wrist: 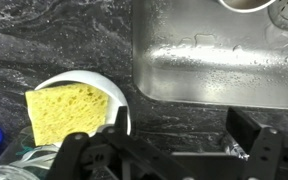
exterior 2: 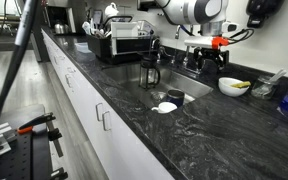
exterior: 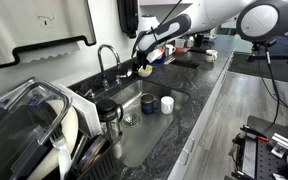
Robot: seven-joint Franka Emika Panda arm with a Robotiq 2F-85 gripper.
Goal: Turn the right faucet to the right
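Observation:
The right faucet (exterior: pixel 105 58) is a tall, thin chrome gooseneck behind the sink (exterior: pixel 134 125). Its spout arches over the basin. My gripper (exterior: pixel 143 52) hangs to the right of the faucet, apart from it, beside a white bowl (exterior: pixel 144 72) holding a yellow sponge. In the wrist view my gripper (wrist: pixel 159 148) is open and empty over the dark counter. The bowl with the sponge (wrist: pixel 69 110) is at the left there and the sink basin (wrist: pixel 219 65) is above. The faucet is out of the wrist view. My gripper also shows in an exterior view (exterior 2: pixel 206 58).
A dark cup (exterior: pixel 147 102) and a white cup (exterior: pixel 167 103) stand in the sink. A glass pitcher (exterior: pixel 109 116) stands at the sink's left edge. A dish rack (exterior: pixel 34 125) fills the counter left of it. The wall is close behind the faucet.

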